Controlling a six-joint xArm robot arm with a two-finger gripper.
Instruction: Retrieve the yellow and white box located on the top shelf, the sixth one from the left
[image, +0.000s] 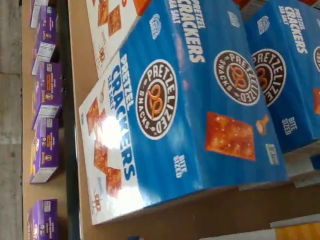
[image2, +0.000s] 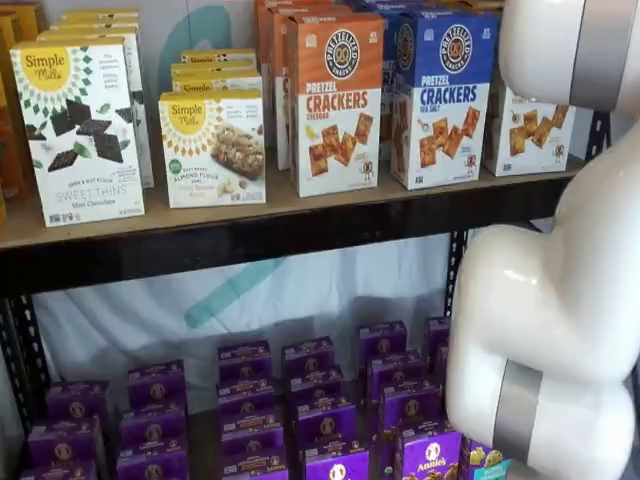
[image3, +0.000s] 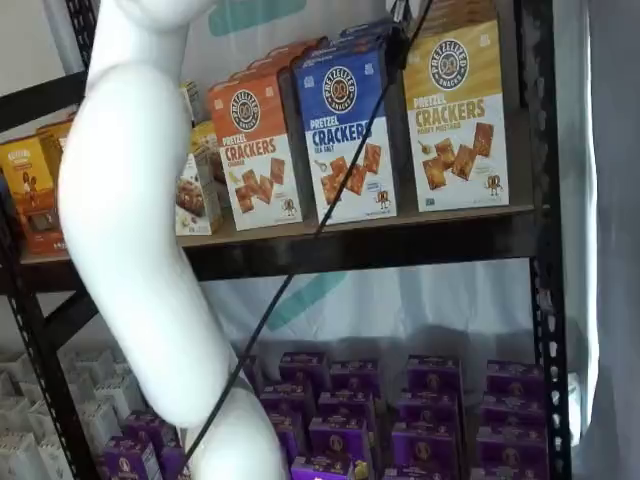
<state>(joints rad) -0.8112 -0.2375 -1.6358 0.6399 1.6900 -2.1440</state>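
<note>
Yellow-banded and white below, the yellow and white box (image3: 455, 115) stands upright at the right end of the top shelf (image3: 380, 245), just right of a blue Pretzel Crackers box (image3: 345, 130) and an orange Pretzel Crackers box (image3: 255, 155). The white arm (image3: 140, 250) crosses in front of the rack in both shelf views. No fingers can be made out for certain in either, so where the gripper is and its state cannot be told.

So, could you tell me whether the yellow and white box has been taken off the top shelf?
No, the yellow and white box stands upright on the top shelf.
</note>
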